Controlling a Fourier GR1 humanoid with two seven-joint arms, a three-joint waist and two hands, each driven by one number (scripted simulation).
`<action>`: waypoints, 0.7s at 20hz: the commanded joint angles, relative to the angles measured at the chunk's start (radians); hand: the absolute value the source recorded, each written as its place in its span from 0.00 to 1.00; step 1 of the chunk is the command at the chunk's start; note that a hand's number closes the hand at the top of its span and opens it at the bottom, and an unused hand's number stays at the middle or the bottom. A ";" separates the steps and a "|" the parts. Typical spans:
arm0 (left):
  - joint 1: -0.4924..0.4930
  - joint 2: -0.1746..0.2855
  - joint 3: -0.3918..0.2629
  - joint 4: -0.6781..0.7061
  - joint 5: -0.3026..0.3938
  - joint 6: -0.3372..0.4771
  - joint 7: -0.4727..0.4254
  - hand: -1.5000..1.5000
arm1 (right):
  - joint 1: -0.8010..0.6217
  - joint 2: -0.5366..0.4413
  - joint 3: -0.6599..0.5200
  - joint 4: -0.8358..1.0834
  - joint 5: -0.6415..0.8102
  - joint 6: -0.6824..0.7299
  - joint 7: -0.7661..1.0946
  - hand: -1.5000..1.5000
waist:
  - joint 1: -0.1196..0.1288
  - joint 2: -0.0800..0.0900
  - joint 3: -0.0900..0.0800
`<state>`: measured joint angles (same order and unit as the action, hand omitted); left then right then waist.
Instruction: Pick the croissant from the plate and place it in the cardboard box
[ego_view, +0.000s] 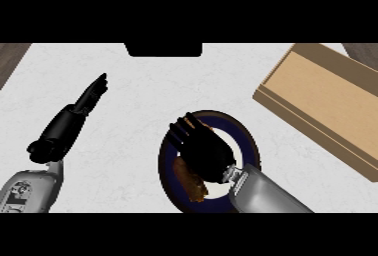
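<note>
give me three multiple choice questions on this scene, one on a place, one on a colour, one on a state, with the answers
1. Where does the cardboard box sit in the head view?
A) upper right
B) lower left
C) on top of the plate

2. What colour is the rim of the plate?
A) red
B) dark blue
C) green

3. Where is the croissant now?
A) inside the box
B) on the bare counter
C) on the plate, beside the right robot hand

Answers: 1 A, the box lies by the counter's far right side. 2 B, a dark blue ring runs round the plate's white middle. 3 C, its brown body shows on the plate just left of the right robot hand, and the box holds nothing brown.
</note>
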<state>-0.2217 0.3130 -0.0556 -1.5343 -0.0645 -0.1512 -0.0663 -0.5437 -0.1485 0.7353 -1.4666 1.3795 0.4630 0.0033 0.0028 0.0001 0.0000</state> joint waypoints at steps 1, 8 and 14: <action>-0.036 -0.016 0.024 0.045 -0.009 -0.019 -0.005 0.50 | -0.018 0.029 -0.042 0.095 0.037 -0.008 -0.060 0.00 | -0.001 0.001 0.000; -0.016 -0.021 0.048 -0.015 -0.023 -0.047 0.025 0.50 | -0.018 0.073 -0.095 0.160 0.150 -0.082 -0.054 0.00 | 0.001 -0.001 0.000; 0.062 -0.066 0.028 -0.062 -0.060 -0.029 -0.003 0.50 | -0.020 0.116 -0.155 0.265 0.171 -0.128 -0.100 0.00 | 0.003 0.000 0.000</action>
<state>-0.2279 0.2718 -0.0158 -1.5446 -0.0995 -0.1937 -0.0553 -0.5489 -0.0647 0.6144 -1.2502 1.5295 0.3349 -0.0750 0.0039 0.0000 0.0001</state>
